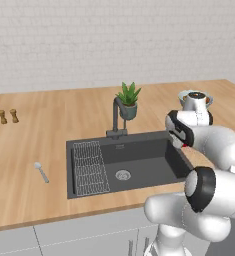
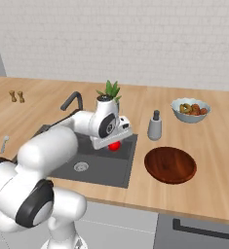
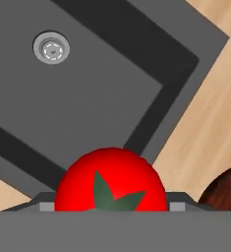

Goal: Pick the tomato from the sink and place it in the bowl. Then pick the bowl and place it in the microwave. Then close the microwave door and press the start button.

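Note:
The bright red tomato (image 3: 110, 184) with its green stem leaves sits between my gripper's (image 3: 111, 207) two fingertips, held up over the right corner of the dark grey sink (image 3: 87, 113). From the right base view the tomato (image 2: 115, 145) hangs under my gripper (image 2: 114, 142), above the sink's (image 2: 99, 168) right end. The gripper is shut on it. The reddish-brown bowl (image 2: 170, 164) lies empty on the counter just right of the sink, and its edge (image 3: 226, 193) shows beside the tomato. The microwave and its door are out of view.
A dark faucet (image 1: 117, 116) and a potted plant (image 1: 128, 101) stand behind the sink (image 1: 139, 167), with a wire rack (image 1: 90, 167) in its left part. A pale bowl of food (image 2: 190, 110) and a grey bottle (image 2: 155, 126) stand behind the brown bowl. A spoon (image 1: 41, 171) and two small shakers (image 1: 8, 116) are at the left.

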Controlling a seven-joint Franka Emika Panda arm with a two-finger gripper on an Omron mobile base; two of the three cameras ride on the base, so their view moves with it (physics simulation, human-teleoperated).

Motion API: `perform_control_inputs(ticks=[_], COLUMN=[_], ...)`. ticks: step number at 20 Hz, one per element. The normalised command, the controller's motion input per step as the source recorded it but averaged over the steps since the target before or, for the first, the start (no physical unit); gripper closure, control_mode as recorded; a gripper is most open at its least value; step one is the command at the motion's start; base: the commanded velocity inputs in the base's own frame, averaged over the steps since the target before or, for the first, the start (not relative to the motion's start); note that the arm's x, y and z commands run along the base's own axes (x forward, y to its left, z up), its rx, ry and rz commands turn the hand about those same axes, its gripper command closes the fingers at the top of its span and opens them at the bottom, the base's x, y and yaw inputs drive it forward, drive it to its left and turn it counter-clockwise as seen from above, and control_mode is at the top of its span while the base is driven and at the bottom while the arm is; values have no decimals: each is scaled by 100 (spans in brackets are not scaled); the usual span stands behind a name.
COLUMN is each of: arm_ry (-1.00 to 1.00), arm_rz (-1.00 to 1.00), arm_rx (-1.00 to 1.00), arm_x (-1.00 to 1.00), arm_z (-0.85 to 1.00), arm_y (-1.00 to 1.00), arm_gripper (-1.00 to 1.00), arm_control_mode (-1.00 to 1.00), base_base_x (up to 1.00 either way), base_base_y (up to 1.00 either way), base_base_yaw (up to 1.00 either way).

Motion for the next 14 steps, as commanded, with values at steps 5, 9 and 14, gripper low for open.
perform_control_inputs(ticks=[5,9,14], arm_ry=[12,13,12], arm_rz=[-7,-19,-30], arm_rx=[1,0,0], arm_x=[-8,0,4], arm_z=[6,24,7], arm_y=[-81,-74,-56], arm_gripper=[100,100,100], arm_control_mode=[-100,-100,-100], base_base_x=[0,0,0], base_base_y=[0,0,0], base_base_yaw=[0,0,0])
